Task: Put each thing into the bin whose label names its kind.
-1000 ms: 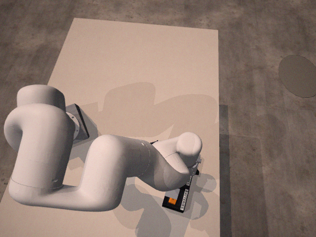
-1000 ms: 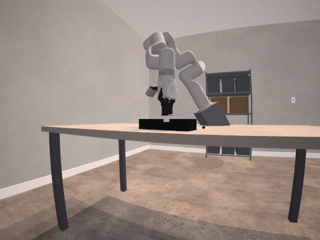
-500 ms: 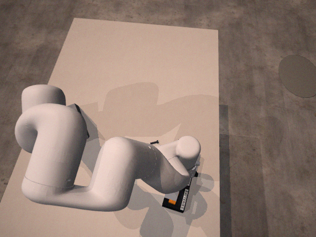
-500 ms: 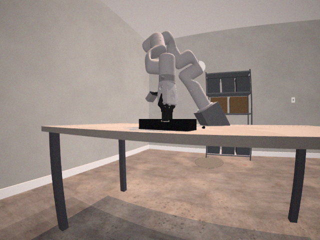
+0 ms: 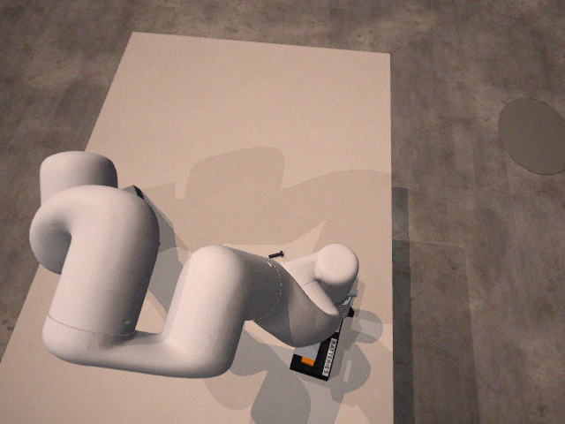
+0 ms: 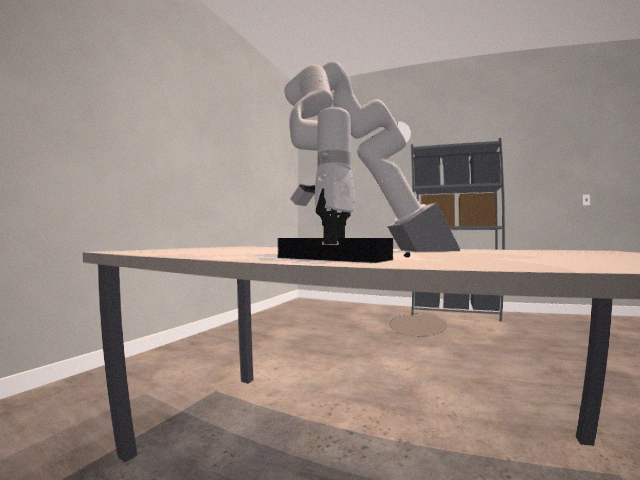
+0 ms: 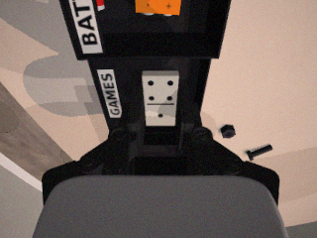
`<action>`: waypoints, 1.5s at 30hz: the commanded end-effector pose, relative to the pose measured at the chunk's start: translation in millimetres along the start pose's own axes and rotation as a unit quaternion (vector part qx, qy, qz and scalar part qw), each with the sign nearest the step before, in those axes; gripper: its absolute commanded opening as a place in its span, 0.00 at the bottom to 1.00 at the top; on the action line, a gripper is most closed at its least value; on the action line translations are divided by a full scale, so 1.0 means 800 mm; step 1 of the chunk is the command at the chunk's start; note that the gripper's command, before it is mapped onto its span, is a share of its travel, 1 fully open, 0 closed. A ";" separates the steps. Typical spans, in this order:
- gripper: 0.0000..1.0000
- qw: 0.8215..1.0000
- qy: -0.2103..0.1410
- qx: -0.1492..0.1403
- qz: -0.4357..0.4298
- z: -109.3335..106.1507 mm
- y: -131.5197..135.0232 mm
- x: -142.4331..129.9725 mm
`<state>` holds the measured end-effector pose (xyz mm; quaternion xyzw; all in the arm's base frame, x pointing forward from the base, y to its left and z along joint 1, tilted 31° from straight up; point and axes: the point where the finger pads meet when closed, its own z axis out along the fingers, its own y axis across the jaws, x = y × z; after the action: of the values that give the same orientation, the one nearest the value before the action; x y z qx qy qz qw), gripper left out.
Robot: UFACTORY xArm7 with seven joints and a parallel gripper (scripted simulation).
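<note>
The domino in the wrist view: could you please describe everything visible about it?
The domino is a white, smooth rectangular tile with black pips, four on its far half and fewer near the fingers. It is held lengthwise in the gripper, its near end between the black fingers, above the compartment labelled GAMES.
</note>
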<state>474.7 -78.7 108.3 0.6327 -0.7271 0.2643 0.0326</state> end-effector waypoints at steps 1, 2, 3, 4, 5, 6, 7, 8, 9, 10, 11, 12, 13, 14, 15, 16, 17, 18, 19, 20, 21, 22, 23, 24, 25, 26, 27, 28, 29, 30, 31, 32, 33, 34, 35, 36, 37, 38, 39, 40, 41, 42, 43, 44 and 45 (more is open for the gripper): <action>0.31 1.000 -0.001 0.002 0.000 -0.001 -0.002 -0.001; 0.31 1.000 -0.001 0.002 0.000 -0.001 -0.002 -0.001; 0.31 1.000 -0.001 0.002 0.000 -0.001 -0.002 -0.001; 0.31 1.000 -0.001 0.002 0.000 -0.001 -0.002 -0.001; 0.31 1.000 -0.001 0.002 0.000 -0.001 -0.002 -0.001; 0.31 1.000 -0.001 0.002 0.000 -0.001 -0.002 -0.001; 0.31 1.000 -0.001 0.002 0.000 -0.001 -0.002 -0.001; 0.31 1.000 -0.001 0.002 0.000 -0.001 -0.002 -0.001; 0.31 1.000 -0.001 0.002 0.000 -0.001 -0.002 -0.001; 0.31 1.000 -0.001 0.002 0.000 -0.001 -0.002 -0.001; 0.31 1.000 -0.001 0.002 0.000 -0.001 -0.002 -0.001; 0.31 1.000 -0.001 0.002 0.000 -0.001 -0.002 -0.001; 0.31 1.000 -0.001 0.002 0.000 -0.001 -0.002 -0.001; 0.31 1.000 -0.001 0.002 0.000 -0.001 -0.002 -0.001; 0.31 1.000 -0.001 0.002 0.000 -0.001 -0.002 -0.001; 0.31 1.000 -0.001 0.002 0.000 -0.001 -0.002 -0.001; 0.31 1.000 -0.001 0.002 0.000 -0.003 -0.002 -0.001; 0.31 1.000 -0.001 0.002 0.000 -0.005 -0.002 -0.001; 0.31 1.000 -0.001 0.002 0.000 -0.006 -0.002 -0.001; 0.31 1.000 -0.001 0.002 0.000 -0.008 -0.002 -0.001; 0.31 1.000 -0.001 0.002 0.000 -0.010 -0.002 -0.001; 0.31 1.000 -0.001 0.002 0.000 -0.011 -0.002 -0.001; 0.31 1.000 -0.001 0.002 0.000 -0.013 -0.002 -0.001; 0.31 1.000 -0.001 0.002 0.000 -0.015 -0.002 -0.001; 0.31 1.000 -0.001 0.002 0.000 -0.016 -0.002 -0.001; 0.31 1.000 -0.001 0.002 0.000 -0.018 -0.002 -0.001; 0.31 1.000 -0.001 0.002 0.000 -0.020 -0.002 -0.001; 0.31 1.000 -0.001 0.002 0.000 -0.021 -0.002 -0.001; 0.31 1.000 -0.001 0.002 0.000 -0.023 -0.002 -0.001; 0.31 1.000 -0.001 0.002 0.000 -0.023 -0.002 -0.001; 0.31 1.000 -0.001 0.002 0.000 -0.023 -0.002 -0.001; 0.31 1.000 -0.001 0.002 0.000 -0.025 -0.002 -0.001; 0.31 1.000 -0.001 0.002 0.000 -0.026 -0.002 -0.001; 0.31 1.000 -0.001 0.002 0.000 -0.028 -0.002 -0.001; 0.31 1.000 -0.001 0.002 0.000 -0.030 -0.002 -0.001; 0.31 1.000 -0.001 0.002 0.000 -0.031 -0.002 -0.001; 0.31 1.000 -0.001 0.002 0.000 -0.033 -0.002 -0.001; 0.31 1.000 -0.001 0.002 0.000 -0.035 -0.002 -0.001; 0.31 1.000 -0.001 0.002 0.000 -0.036 -0.002 -0.001; 0.31 1.000 -0.001 0.002 0.000 -0.038 -0.002 -0.001; 0.31 1.000 -0.001 0.002 0.000 -0.039 -0.002 -0.001; 0.31 1.000 -0.001 0.002 0.000 -0.045 -0.002 -0.001; 0.31 1.000 -0.001 0.002 0.000 -0.046 -0.002 -0.001; 0.31 1.000 -0.001 0.002 0.000 -0.046 -0.002 -0.001; 0.31 1.000 -0.001 0.002 0.000 -0.046 -0.002 -0.001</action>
<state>465.8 -65.4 134.9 0.6328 -0.7271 0.2643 0.0325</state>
